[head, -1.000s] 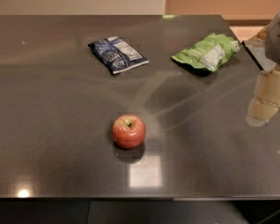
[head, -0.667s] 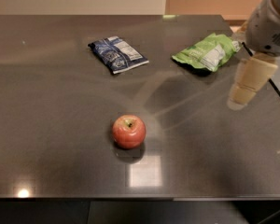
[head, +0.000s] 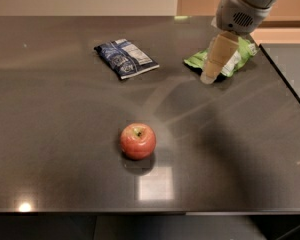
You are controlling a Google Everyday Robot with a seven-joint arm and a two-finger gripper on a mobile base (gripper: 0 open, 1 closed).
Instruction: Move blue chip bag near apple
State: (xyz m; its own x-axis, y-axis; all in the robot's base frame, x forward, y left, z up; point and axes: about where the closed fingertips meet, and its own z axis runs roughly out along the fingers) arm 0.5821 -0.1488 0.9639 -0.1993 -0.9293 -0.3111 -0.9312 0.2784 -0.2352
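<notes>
The blue chip bag [head: 125, 58] lies flat on the dark table [head: 65, 114] at the back, left of centre. The red apple [head: 138, 141] stands near the table's middle front, well apart from the bag. My gripper [head: 211, 74] hangs from the arm at the upper right, above the table and in front of the light-green chip bag [head: 238, 57]. It is to the right of the blue bag and holds nothing that I can see.
The light-green chip bag lies at the back right, partly covered by my gripper. The table's right edge [head: 285, 79] runs close behind it. A bright reflection [head: 155, 183] shows on the table in front of the apple.
My gripper has moved left and toward the back, from the table's right edge to over the light-green bag. The blue bag and the apple have not moved.
</notes>
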